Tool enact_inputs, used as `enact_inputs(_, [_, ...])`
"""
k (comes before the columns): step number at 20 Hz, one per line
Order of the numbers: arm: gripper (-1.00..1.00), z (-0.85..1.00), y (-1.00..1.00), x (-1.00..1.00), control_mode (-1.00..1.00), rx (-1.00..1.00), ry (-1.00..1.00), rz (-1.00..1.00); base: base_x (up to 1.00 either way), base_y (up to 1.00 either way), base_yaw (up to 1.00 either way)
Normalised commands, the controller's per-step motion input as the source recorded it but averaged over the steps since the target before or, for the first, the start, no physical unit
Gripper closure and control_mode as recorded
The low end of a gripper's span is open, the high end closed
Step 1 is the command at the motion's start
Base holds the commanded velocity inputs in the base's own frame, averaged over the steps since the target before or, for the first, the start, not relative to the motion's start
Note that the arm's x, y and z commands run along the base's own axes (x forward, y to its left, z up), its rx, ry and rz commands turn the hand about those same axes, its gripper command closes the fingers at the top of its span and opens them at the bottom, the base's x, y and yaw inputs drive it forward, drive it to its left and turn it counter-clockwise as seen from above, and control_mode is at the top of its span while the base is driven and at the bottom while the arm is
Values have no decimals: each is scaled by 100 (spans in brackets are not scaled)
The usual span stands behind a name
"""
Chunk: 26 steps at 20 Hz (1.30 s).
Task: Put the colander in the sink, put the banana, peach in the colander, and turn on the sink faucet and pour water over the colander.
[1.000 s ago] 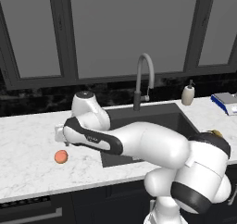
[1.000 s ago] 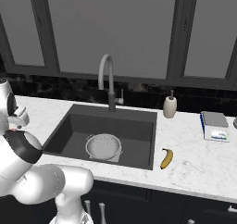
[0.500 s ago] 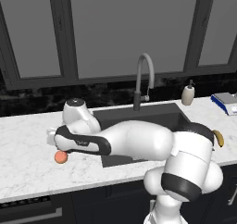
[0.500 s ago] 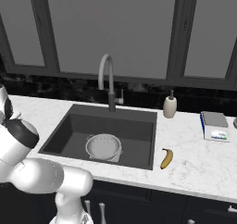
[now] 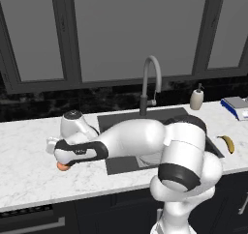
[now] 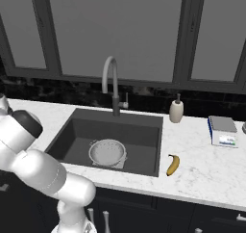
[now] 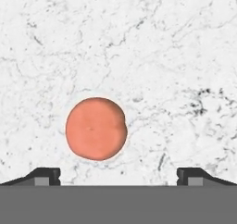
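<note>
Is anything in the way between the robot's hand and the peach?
No, nothing visible is. In the hand view the peach lies alone on bare white counter, just ahead of the open hand, slightly toward one fingertip.

Both base cams sit behind the arm, high up, looking forward and down across the white marble counter (image 6: pixel 202 172) toward the dark windows. The left one looks from the left, the right from the right; both catch the tall grey gooseneck faucet (image 5: pixel 150 83) and dark rectangular sink (image 6: pixel 139 131). The hand cam stares straight down, close to the marble.
</note>
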Motion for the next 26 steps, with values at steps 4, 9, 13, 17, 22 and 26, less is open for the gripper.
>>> enact_inputs(4, [-100,-29,14,23,-100,0,0,-7,0,0,0])
enact_inputs(9, [-100,-27,9,19,-100,0,0,-4,0,0,0])
enact_inputs(13, [-100,-25,13,11,-100,0,0,-2,0,0,0])
enact_inputs(17, [-100,-20,18,0,-100,0,0,-1,0,0,0])
enact_inputs(22, [100,-17,24,0,-100,-2,0,-1,0,0,0])
enact_inputs(26, [100,-4,3,0,-100,-2,0,-3,0,0,0])
